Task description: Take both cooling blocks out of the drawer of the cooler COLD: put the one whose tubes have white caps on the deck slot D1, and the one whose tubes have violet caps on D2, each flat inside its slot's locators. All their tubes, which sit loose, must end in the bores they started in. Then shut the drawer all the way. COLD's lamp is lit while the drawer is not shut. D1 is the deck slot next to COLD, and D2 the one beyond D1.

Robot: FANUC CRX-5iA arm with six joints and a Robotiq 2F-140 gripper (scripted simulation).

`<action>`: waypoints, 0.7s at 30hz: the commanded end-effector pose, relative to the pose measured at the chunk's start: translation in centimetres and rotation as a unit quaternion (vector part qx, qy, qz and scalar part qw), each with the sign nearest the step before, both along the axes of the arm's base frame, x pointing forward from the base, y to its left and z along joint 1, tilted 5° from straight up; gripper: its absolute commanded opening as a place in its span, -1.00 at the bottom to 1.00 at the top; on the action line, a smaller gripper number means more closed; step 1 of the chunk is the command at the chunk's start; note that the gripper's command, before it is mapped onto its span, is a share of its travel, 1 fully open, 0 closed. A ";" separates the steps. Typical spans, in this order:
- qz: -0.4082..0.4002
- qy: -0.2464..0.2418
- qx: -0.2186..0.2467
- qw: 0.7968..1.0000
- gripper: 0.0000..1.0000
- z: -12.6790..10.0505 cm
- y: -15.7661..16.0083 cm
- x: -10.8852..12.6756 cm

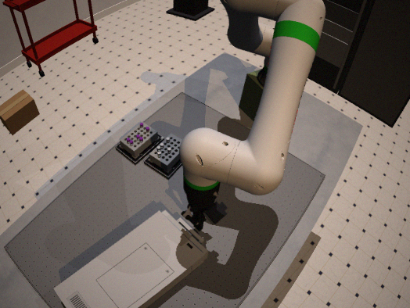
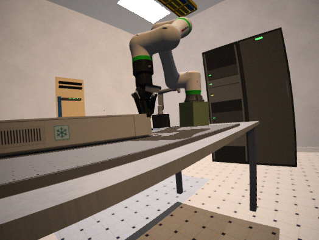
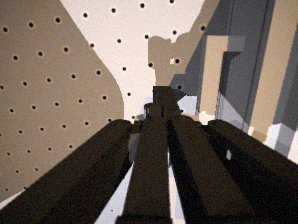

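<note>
The cooler COLD has its drawer front close against its body; I cannot tell whether a thin gap is left. No lit lamp can be made out. My gripper is shut and empty, its tips low at the drawer's front, beside the handle. I cannot tell whether they touch it. The block with white-capped tubes sits in slot D1 and looks flat, its right end partly hidden by the arm. The block with violet-capped tubes sits in slot D2 and looks flat.
The arm's wrist hangs over the deck between the cooler and the arm's green base. The two slots lie side by side near the deck's far left edge. The arm's forearm passes to the right of the D1 block.
</note>
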State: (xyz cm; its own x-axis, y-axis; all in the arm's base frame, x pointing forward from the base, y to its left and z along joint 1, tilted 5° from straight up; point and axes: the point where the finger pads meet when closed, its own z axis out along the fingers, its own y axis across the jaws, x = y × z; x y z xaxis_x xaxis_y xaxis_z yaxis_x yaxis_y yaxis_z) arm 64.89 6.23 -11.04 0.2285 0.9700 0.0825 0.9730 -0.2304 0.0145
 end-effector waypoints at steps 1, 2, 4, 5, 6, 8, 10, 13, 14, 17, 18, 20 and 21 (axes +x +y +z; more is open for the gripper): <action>0.000 -0.001 0.000 1.000 -0.80 0.1 0.1 -0.3; 0.000 -0.001 0.000 1.000 -0.80 0.1 0.1 -0.4; 0.000 -0.001 0.000 1.000 -0.80 0.1 0.2 -0.7; 0.000 -0.001 0.000 1.000 -0.80 0.1 0.2 -0.8; 0.000 -0.001 0.000 1.000 -0.80 0.1 0.2 -0.9; 0.000 -0.001 0.000 1.000 -0.80 0.1 0.3 -1.2; 0.000 -0.001 0.000 1.000 -0.80 0.1 0.4 -1.5; 0.000 -0.001 0.000 1.000 -0.80 0.1 0.4 -1.7; 0.000 -0.001 0.000 1.000 -0.80 0.1 0.4 -1.7; 0.000 -0.001 0.000 1.000 -0.80 0.1 0.5 -2.1; 0.000 -0.001 0.000 1.000 -0.80 0.1 0.6 -2.2; 0.000 -0.001 0.000 1.000 -0.80 0.1 0.6 -2.3; 0.000 -0.001 0.000 1.000 -0.80 0.1 0.6 -2.3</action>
